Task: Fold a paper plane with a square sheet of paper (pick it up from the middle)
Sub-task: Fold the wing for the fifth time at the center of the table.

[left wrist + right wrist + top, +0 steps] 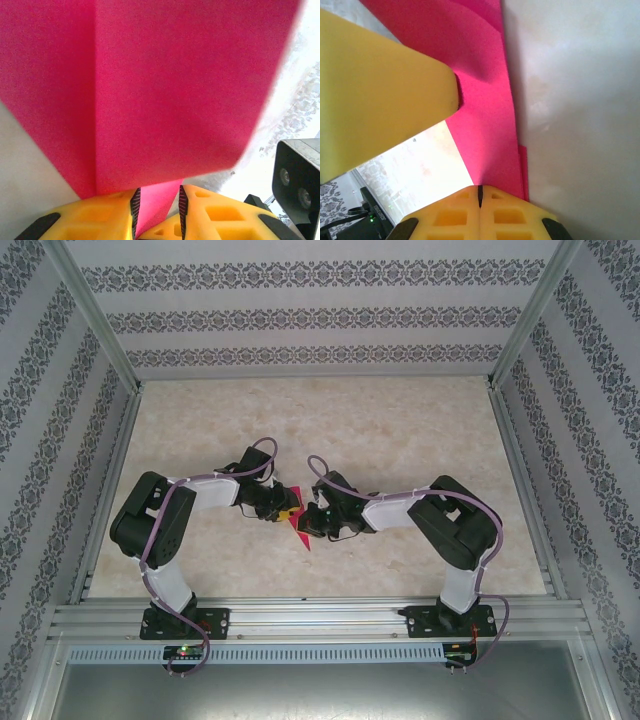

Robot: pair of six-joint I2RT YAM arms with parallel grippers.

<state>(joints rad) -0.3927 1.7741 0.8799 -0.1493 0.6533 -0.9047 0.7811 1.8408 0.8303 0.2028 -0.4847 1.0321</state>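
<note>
Magenta paper [300,527] sits between the two grippers at the centre of the top view, over the marbled table [400,430]. The left gripper [282,508] and right gripper [313,517] meet it from either side.

Left wrist view: creased paper [175,90] covers most of the frame. A strip of it shows between the left gripper's [157,212] narrowly parted jaws at the bottom.

Right wrist view: the right gripper [480,196], bottom centre, is pressed fully closed on the paper's [485,115] lower end. A left finger [380,100] touches the paper at upper left.

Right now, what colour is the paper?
The paper is plain magenta-pink, clearest from the left wrist.
</note>
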